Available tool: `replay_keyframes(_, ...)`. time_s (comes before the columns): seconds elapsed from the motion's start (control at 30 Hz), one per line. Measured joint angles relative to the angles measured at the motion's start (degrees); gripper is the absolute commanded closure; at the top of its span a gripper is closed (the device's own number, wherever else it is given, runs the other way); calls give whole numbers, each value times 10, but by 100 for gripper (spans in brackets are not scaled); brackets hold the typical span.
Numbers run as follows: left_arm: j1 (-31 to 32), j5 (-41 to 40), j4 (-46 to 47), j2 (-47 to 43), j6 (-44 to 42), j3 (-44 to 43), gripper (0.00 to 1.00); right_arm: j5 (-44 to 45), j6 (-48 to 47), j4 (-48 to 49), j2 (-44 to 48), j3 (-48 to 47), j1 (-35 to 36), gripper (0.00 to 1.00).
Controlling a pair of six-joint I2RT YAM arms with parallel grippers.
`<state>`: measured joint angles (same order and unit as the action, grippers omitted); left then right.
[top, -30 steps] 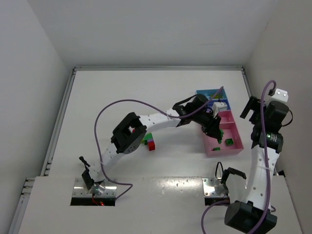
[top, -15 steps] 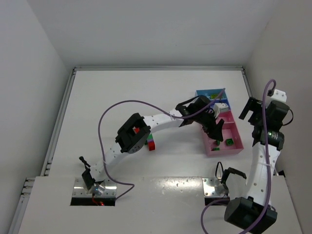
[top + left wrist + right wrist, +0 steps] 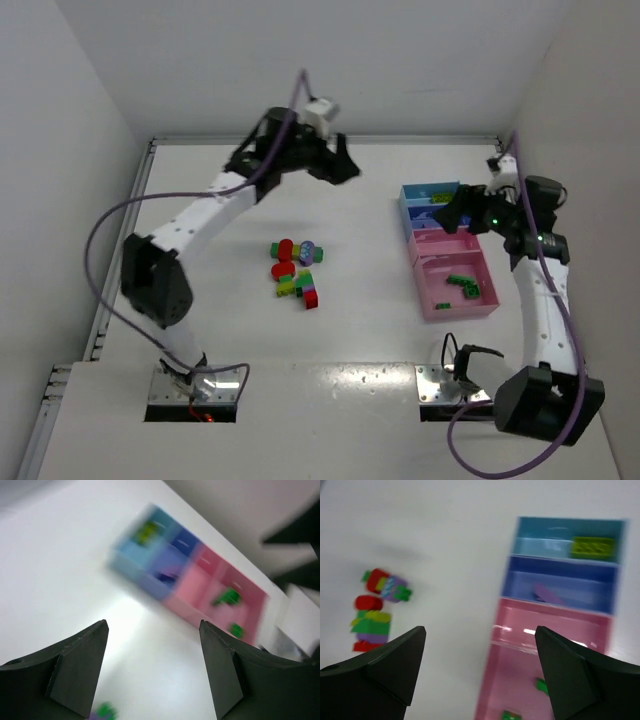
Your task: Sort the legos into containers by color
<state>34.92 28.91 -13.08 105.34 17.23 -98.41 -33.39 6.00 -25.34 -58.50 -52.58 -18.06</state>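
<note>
A pile of loose legos (image 3: 295, 270), red, green, yellow-green and purple, lies mid-table; it also shows at the left of the right wrist view (image 3: 377, 610). The containers stand in a row at the right: a teal tray (image 3: 428, 191) holding a yellow-green brick (image 3: 593, 546), a blue tray (image 3: 520, 585) with a purple piece (image 3: 547, 594), and pink trays (image 3: 485, 300) holding green bricks (image 3: 462, 284). My left gripper (image 3: 340, 165) hangs open and empty over the table's far back (image 3: 153, 630). My right gripper (image 3: 452, 208) is open and empty above the trays' left edge (image 3: 480, 630).
White walls close in the table at the back and both sides. The left arm's purple cable (image 3: 100, 250) loops over the left side of the table. The left wrist view is motion-blurred.
My left gripper opened over the pink tray, then swung away to the far back of the table. My right arm came in from the right edge to above the trays.
</note>
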Motion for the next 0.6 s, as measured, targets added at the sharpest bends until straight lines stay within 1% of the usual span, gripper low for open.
replay_keyframes(0.07, -60, -50, 3, -77, 4, 55, 20, -36, 0, 15, -32, -10, 61, 11)
replay_keyframes(0.13, -109, -121, 0, -156, 10, 115, 19, -67, 1, 28, -56, -11, 124, 13)
replay_keyframes(0.2, -129, -178, -12, -215, 16, 150, 18, -78, 5, 31, -70, -10, 181, 15)
replay_keyframes(0.27, -138, -232, -25, -256, 28, 166, 18, -77, 15, 35, -75, -7, 235, 21)
replay_keyframes(0.3, -144, -258, -25, -273, 37, 174, 18, -66, 21, 39, -75, -3, 266, 25)
replay_keyframes(0.33, -148, -282, -28, -289, 47, 184, 18, -50, 34, 44, -75, 4, 299, 31)
replay_keyframes(0.37, -156, -303, -31, -302, 56, 193, 18, -37, 46, 49, -76, 14, 333, 34)
replay_keyframes(0.43, -174, -353, -43, -324, 73, 210, 18, -5, 75, 56, -76, 36, 399, 34)
replay_keyframes(0.53, -196, -416, -59, -347, 88, 229, 17, 48, 117, 63, -82, 62, 479, 35)
replay_keyframes(0.6, -202, -442, -69, -358, 89, 236, 16, 87, 136, 67, -95, 66, 518, 35)
